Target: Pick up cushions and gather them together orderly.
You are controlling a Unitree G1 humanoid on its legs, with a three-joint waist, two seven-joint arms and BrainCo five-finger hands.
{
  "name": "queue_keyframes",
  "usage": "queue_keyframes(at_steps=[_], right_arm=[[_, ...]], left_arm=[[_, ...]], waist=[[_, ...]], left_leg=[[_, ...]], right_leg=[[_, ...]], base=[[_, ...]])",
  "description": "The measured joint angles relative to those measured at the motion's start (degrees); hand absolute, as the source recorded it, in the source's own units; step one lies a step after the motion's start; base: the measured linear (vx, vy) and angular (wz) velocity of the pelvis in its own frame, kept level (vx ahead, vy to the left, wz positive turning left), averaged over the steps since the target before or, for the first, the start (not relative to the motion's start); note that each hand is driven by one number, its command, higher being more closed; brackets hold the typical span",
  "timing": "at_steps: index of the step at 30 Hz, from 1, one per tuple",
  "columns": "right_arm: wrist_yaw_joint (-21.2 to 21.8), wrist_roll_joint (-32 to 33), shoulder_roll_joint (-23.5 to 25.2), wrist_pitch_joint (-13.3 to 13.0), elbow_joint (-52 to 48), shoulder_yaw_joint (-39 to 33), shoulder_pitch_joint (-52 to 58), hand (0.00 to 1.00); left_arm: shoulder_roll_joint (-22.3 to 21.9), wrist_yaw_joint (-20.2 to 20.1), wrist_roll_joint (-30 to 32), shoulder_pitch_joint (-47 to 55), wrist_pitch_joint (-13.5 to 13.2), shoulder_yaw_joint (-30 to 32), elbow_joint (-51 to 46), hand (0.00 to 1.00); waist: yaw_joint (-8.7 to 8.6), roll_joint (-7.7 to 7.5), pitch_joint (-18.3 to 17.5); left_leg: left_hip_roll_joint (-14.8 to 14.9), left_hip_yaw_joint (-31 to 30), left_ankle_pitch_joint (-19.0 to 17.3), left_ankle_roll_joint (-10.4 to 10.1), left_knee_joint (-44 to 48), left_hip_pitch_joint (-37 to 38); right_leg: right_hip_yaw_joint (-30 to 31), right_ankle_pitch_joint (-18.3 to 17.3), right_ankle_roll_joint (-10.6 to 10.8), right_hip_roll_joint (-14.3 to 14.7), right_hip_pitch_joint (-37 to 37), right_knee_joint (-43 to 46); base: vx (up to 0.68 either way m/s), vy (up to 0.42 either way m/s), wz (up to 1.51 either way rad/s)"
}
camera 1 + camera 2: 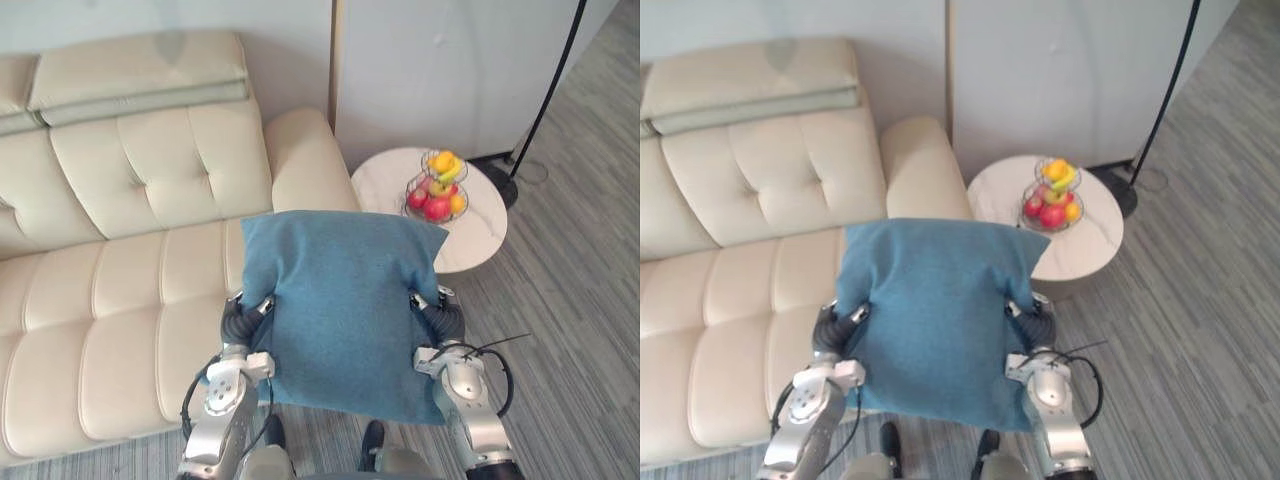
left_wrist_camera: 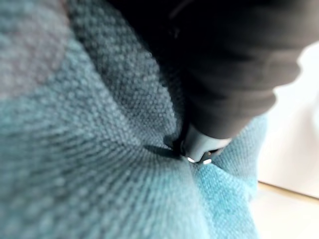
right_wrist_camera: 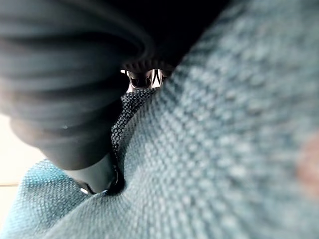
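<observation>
Your left hand [image 1: 240,322] pinches the left edge of the one blue cushion [image 1: 345,300], and your right hand [image 1: 442,320] pinches its right edge, so the cushion hangs between the two. Each hand's fingertips press into the fabric, and its dark ribbed cover stays outside it. Both hands are mostly closed. In both wrist views the blue weave lies tight against the dark cover.

The cushion stands upright and roughly square, with its top corners slightly splayed. It is the single cushion in your grasp. It covers the right end of the seat of the one cream sofa [image 1: 130,290], just below the sofa's rounded armrest [image 1: 300,160]. Whether it touches the seat cannot be told.

Two flat cream pads lie on top of the sofa's backrest: one whole [image 1: 140,65], and one cut off by the picture's edge.

Right of the armrest stands one round white side table [image 1: 480,235]. On it sits one wire basket [image 1: 437,187] of red and yellow fruit, piled too close to count.

Behind the table, one black floor lamp pole [image 1: 550,90] rises from the grey plank floor [image 1: 580,330].
</observation>
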Motion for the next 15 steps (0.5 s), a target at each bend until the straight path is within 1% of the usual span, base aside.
queue_keyframes(at_steps=[2, 4, 6, 8, 9, 10, 11, 12, 13, 14, 15], right_arm=[[0.2, 0.0, 0.0, -1.2, -0.1, 0.9, 1.2, 1.00], [0.6, 0.0, 0.0, -1.3, -0.1, 1.1, 2.0, 1.00], [0.7, -0.4, -0.1, -1.3, 0.0, 1.1, 2.2, 1.00], [0.7, -1.0, -0.6, -1.3, 0.7, 1.1, 1.4, 1.00], [0.6, -1.4, -1.6, -1.3, 2.0, 1.1, -0.1, 1.00], [0.6, -1.7, -1.9, -1.3, 2.8, 1.1, -0.7, 1.00], [0.5, -2.2, -2.7, -1.2, 4.0, 0.9, -1.4, 1.00], [0.0, -2.3, -3.4, -1.3, 6.1, 0.2, -2.6, 1.00], [-0.2, -2.3, -3.6, -1.3, 7.0, 0.0, -2.9, 1.00], [-0.5, -2.3, -4.3, -1.0, 7.3, -0.5, -3.1, 1.00], [-0.6, -2.9, -5.1, -1.0, 7.3, -1.9, -3.1, 1.00]], left_arm=[[-0.7, -0.2, -0.6, 1.4, -0.2, 0.4, -0.6, 1.00], [-0.8, -0.7, -0.9, 2.6, -0.3, 0.4, -0.6, 1.00], [-0.8, -0.9, -0.9, 3.4, -0.3, 0.4, -0.5, 1.00], [-1.1, -0.9, -0.9, 3.5, -0.3, 0.4, -0.5, 1.00], [-1.7, -0.9, -1.0, 3.5, -0.3, 0.4, -0.3, 1.00], [-1.8, -0.9, -1.1, 3.5, -0.3, 0.4, -0.2, 1.00], [-2.2, -0.9, -1.1, 3.5, -0.3, 0.3, 0.2, 1.00], [-2.9, -1.1, -1.2, 2.8, -0.3, -0.5, 0.8, 1.00], [-3.0, -1.2, -1.4, 2.7, -0.3, -0.8, 1.1, 1.00], [-3.4, -1.2, -2.0, 2.6, -0.3, -1.5, 1.6, 1.00], [-3.9, -1.5, -2.3, 2.1, -0.3, -2.6, 2.5, 1.00]], waist=[[0.07, 0.18, -1.0], [0.01, 0.30, -1.1], [0.10, 0.35, -1.1], [0.14, 1.06, -1.3], [0.33, 1.53, -1.5], [0.27, 1.59, -1.5], [-0.14, 1.50, -1.7], [-0.85, 1.46, -1.9], [-0.85, 1.66, -2.1], [-1.31, 2.55, -2.7], [-2.66, 3.85, -3.6]], left_leg=[[-0.2, -0.9, -0.2, 0.2, 0.0, 0.7], [-0.4, -2.1, -0.7, 0.4, 0.7, 1.0], [-0.3, -3.9, -2.0, 0.5, 4.2, -1.4], [0.3, -4.9, -3.2, 1.1, 9.1, -6.6], [1.2, -2.8, -6.3, 2.6, 10.7, -9.1], [1.7, -0.8, -7.5, 3.6, 11.3, -9.5], [2.7, 4.0, -8.8, 5.5, 11.8, -9.7], [5.8, 11.0, -10.6, 8.4, 17.9, -10.2], [7.3, 13.8, -10.9, 8.9, 19.7, -9.9], [10.3, 18.7, -11.0, 9.1, 23.0, -9.2], [12.5, 22.6, -10.4, 8.0, 23.3, -7.8]], right_leg=[[-0.7, 0.4, 0.1, 0.0, 1.8, -1.4], [-1.8, 0.3, 0.2, -0.2, 3.3, -1.7], [-3.5, 0.3, 0.3, -0.6, 3.5, -1.4], [-5.9, -0.1, 0.2, -1.1, 1.4, 1.2], [-7.4, -0.2, 0.1, -1.5, -0.2, 2.3], [-8.2, -0.1, 0.0, -1.9, -0.2, 2.3], [-10.1, 0.1, -0.1, -3.5, 0.1, 1.8], [-12.6, 0.3, -0.1, -5.7, 0.2, 2.3], [-13.2, 0.3, -0.1, -6.3, 0.3, 2.6], [-15.1, 0.6, 0.4, -7.2, 0.8, 2.7], [-17.8, 1.4, 1.7, -7.9, 1.5, 2.1]], base=[[-0.01, 0.022, 0.18], [-0.03, 0.026, 0.35], [-0.07, 0.029, 0.44], [-0.12, 0.036, 0.50], [-0.11, 0.037, 0.40], [-0.10, 0.033, 0.57], [-0.02, 0.115, 0.87], [-0.03, 0.145, 0.89], [-0.01, 0.212, 0.90], [0.01, 0.187, 0.90], [0.02, 0.221, 0.98]])
